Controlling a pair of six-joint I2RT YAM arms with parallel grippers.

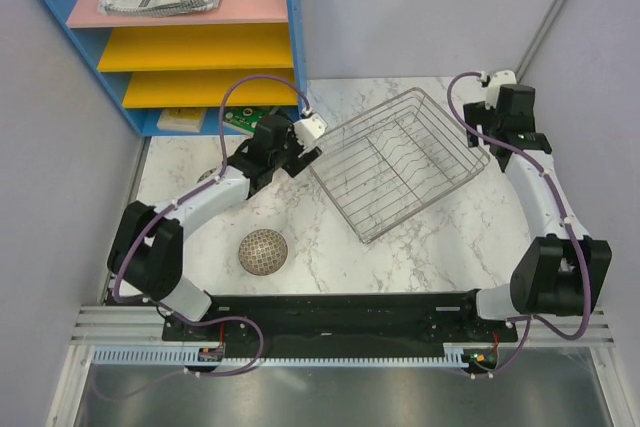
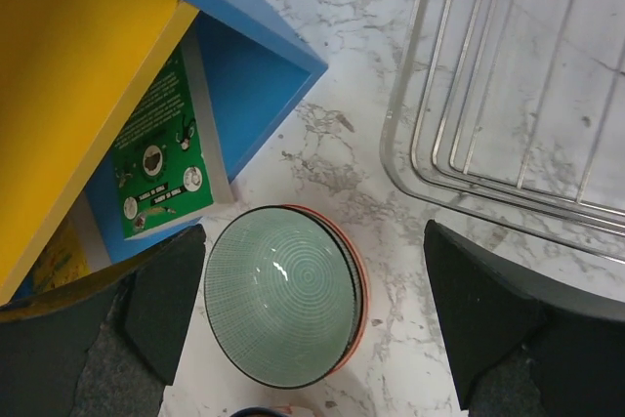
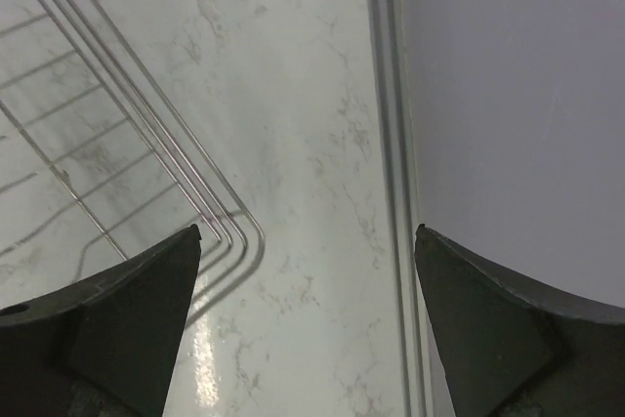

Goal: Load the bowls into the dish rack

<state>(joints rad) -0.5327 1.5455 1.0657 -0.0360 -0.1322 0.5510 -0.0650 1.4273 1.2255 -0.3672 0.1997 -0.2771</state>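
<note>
The chrome wire dish rack [image 1: 400,162] stands empty at mid-table. A beige patterned bowl [image 1: 263,251] sits upright at the front left. In the left wrist view a pale green bowl [image 2: 278,295] is nested in a red-rimmed bowl [image 2: 359,285] on the table, with a dark blue rim [image 2: 259,412] at the bottom edge. My left gripper [image 2: 312,241] is open above the green bowl, which lies between the fingers' lines, left of the rack [image 2: 508,95]. In the top view that gripper [image 1: 285,147] hides these bowls. My right gripper [image 3: 308,236] is open and empty beside the rack's far right corner [image 3: 146,134].
A blue shelf unit [image 1: 200,37] with yellow and pink shelves stands at the back left, its corner [image 2: 244,65] close to the bowls. A green box [image 2: 161,148] lies on its lowest shelf. A grey wall [image 3: 518,95] runs along the table's right edge, near my right gripper [image 1: 510,112].
</note>
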